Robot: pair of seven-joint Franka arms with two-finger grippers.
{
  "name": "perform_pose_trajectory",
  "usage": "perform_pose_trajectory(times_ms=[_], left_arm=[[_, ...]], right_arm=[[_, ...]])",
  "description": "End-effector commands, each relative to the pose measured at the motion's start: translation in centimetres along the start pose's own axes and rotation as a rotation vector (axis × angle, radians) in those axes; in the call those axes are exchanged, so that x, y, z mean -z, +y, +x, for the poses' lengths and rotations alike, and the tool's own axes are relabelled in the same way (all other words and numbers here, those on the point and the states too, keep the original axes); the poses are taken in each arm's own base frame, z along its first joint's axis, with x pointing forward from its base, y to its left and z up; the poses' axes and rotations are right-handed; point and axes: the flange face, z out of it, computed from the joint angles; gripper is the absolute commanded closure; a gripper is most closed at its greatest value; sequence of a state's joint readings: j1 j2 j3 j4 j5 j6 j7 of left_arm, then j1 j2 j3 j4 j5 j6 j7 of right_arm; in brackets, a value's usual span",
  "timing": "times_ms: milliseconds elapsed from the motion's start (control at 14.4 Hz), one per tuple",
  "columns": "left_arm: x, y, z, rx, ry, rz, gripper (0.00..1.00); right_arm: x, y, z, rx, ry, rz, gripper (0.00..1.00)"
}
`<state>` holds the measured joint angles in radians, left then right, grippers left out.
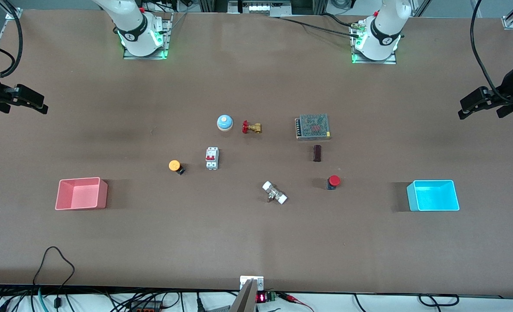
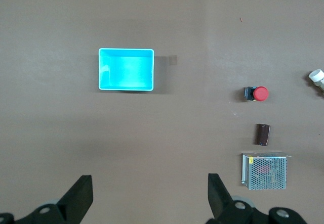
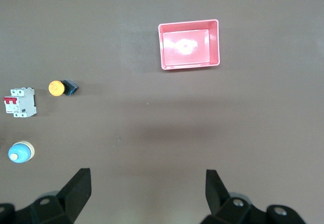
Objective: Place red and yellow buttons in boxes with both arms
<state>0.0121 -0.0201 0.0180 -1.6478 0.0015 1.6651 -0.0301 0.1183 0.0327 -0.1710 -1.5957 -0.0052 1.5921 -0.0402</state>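
Brown table, two white jointed arms based along its robot edge, both waiting. Left gripper, black, two-fingered, held high over the table's left-arm end, jaws spread wide and holding nothing; its fingertips show well apart in the left wrist view. Right gripper, same make, held high over the right-arm end, jaws likewise spread and unloaded, fingertips wide apart. Small push-button with round red cap on a short dark body, lying on its side on the table, between the centre and the cyan square plastic bin with low walls, well apart from it; the bin holds nothing. Small push-button with round yellow-orange cap on a dark body, also on its side, just beside a white circuit breaker with red switches and well apart from the pink-red square plastic bin with low walls, likewise unfilled, toward the right arm's end. Other items: blue dome with cream-white base; brass valve with red handle beside it; metal mesh-covered power supply; small dark brown block just nearer the camera than it; silver fitting with white ends near the centre.
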Motion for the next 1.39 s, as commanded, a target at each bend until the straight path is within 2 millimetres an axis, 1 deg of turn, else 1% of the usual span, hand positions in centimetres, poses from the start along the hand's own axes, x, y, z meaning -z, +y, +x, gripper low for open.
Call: perform_pose_trajectory(times_ms=[0,139,209,278,348,487,557,696,766,835,905,975,1044,1114,1184,1253,1323], left_arm=[[0.2,0.2,-0.4,-0.010,-0.007,-0.008,0.00],[0.0,0.2,-0.3,-0.008,-0.010,-0.006,0.00],[-0.2,0.6,0.0,-0.014,-0.012,-0.006,0.00],[-0.8,1.0,0.9,-0.011,-0.018,-0.005,0.00],[-1.3,1.8,1.7,0.004,-0.022,-0.002,0.00],[-3.4,4.0,3.1,0.008,-0.050,0.010,0.00],[-4.9,5.5,3.7,0.011,-0.067,0.012,0.00],[-7.4,8.0,5.5,0.049,-0.094,0.016,0.00],[-9.3,9.7,6.5,0.078,-0.117,0.012,0.00],[-11.6,11.3,7.4,0.111,-0.145,0.019,0.00],[-12.9,12.4,8.1,0.130,-0.154,0.020,0.00],[-14.2,13.0,8.8,0.145,-0.163,0.010,0.00],[-15.2,13.4,9.4,0.155,-0.155,-0.022,0.00],[-15.9,14.0,10.0,0.159,-0.115,-0.054,0.00],[-17.5,15.0,10.2,0.151,-0.100,-0.057,0.00],[-19.4,16.0,10.4,0.160,-0.097,-0.057,0.00],[-21.4,16.9,10.7,0.172,-0.097,-0.056,0.00]], right_arm=[[0.8,0.1,-0.6,-0.001,0.005,0.000,0.00],[0.9,0.1,-0.6,0.000,0.005,0.000,0.00],[0.9,0.3,-0.6,-0.004,0.008,0.000,0.00],[0.8,0.4,-0.5,-0.006,0.007,0.000,0.00],[0.4,0.3,-0.3,-0.003,0.001,-0.001,0.00],[-0.8,0.0,0.4,0.000,-0.020,-0.004,0.00],[-1.8,-0.1,0.8,0.002,-0.039,-0.006,0.00],[-5.1,-0.6,2.6,0.002,-0.078,-0.009,0.00],[-6.8,-1.2,3.7,0.008,-0.079,-0.007,0.00],[-8.3,-2.8,4.9,0.028,-0.067,-0.007,0.00],[-9.7,-4.4,5.7,0.050,-0.062,-0.004,0.00],[-11.2,-6.4,6.5,0.078,-0.063,-0.005,0.00],[-12.6,-9.1,7.0,0.115,-0.059,-0.008,0.00],[-14.0,-11.3,7.6,0.134,-0.043,-0.016,0.00],[-14.9,-12.5,8.1,0.101,-0.030,-0.014,0.00],[-16.3,-13.4,8.5,0.033,-0.032,0.002,0.00],[-17.4,-14.8,8.6,-0.011,-0.043,0.025,0.00]])
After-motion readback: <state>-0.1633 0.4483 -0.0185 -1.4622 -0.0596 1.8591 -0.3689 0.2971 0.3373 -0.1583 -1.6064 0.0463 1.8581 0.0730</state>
